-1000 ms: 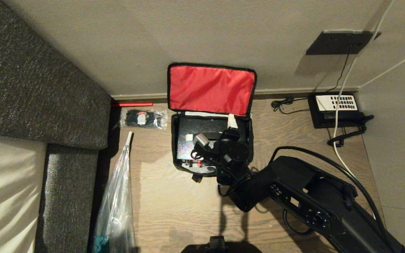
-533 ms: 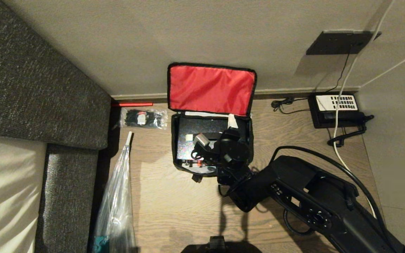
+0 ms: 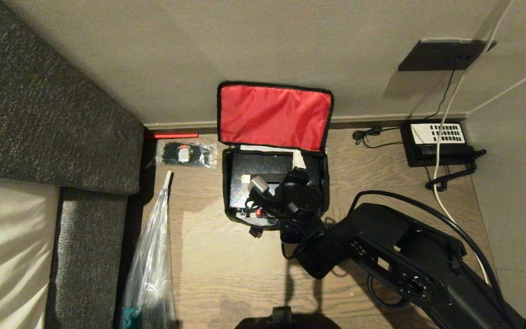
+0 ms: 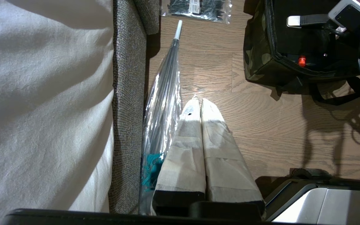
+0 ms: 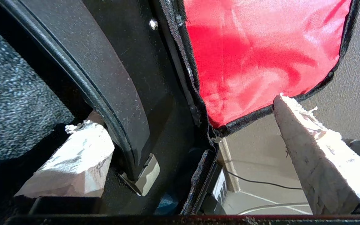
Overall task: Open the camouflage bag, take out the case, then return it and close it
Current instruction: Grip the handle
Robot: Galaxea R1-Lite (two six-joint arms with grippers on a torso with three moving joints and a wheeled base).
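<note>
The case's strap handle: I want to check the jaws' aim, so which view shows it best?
The right wrist view: the strap handle fills it, one finger tucked under it. The left wrist view shows only its silver end. In the head view the right gripper mostly hides it.

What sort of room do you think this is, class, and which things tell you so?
Probably a hotel bedroom or a similar guest room: a white-sheeted bed with a grey upholstered surround, a corded telephone on the wood floor, and a wall socket.
</note>
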